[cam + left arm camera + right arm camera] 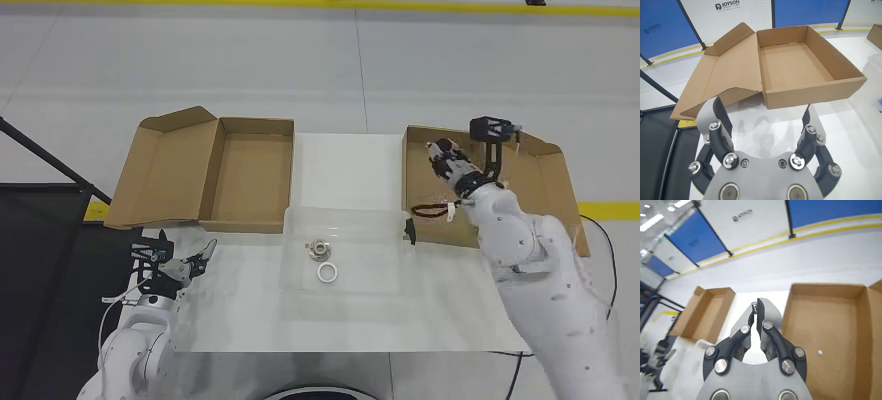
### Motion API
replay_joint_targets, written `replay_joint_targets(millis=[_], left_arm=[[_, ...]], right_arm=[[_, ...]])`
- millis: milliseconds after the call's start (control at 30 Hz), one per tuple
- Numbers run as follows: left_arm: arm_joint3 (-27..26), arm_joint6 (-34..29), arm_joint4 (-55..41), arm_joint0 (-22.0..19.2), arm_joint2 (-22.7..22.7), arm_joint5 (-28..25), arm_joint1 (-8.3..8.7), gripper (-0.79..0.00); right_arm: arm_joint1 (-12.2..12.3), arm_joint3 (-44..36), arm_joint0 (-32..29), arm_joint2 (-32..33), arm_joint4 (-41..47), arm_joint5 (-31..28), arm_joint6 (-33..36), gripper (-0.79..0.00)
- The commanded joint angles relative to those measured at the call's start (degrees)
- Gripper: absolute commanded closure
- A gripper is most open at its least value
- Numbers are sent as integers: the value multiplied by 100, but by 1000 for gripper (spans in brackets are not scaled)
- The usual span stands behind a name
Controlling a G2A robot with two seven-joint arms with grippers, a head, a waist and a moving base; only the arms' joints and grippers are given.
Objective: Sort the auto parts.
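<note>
Right wrist view: right gripper (755, 306) clamps a bolt (754, 305) by the right-edge box (829, 323), likely for deposit; left gripper (762, 113) sits idle, fingers apart.

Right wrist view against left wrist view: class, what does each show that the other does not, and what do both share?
Right wrist view only: the right gripper shut on a small screw, and a small silver disc on the right cardboard box floor. Left wrist view only: the left gripper open, nothing between its pads. Both: the empty left cardboard box on the white table.
</note>
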Motion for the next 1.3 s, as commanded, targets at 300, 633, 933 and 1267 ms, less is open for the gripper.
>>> replay_joint_targets(millis=[300,633,933,1267], left_arm=[[0,0,0,0,0,0,0,-785],[0,0,0,0,0,0,0,-785],[0,0,0,0,0,0,0,-785],[0,0,0,0,0,0,0,-785]], right_arm=[[-641,3117,2219,-1734,-639,1593,1210,0],[-1176,4876,3093,-2574,-743,1277,1927,0],[-1566,5928,3483,-2895,-692,891,2160,0],[-1856,6617,3714,-2970,-635,680,2074,-86]])
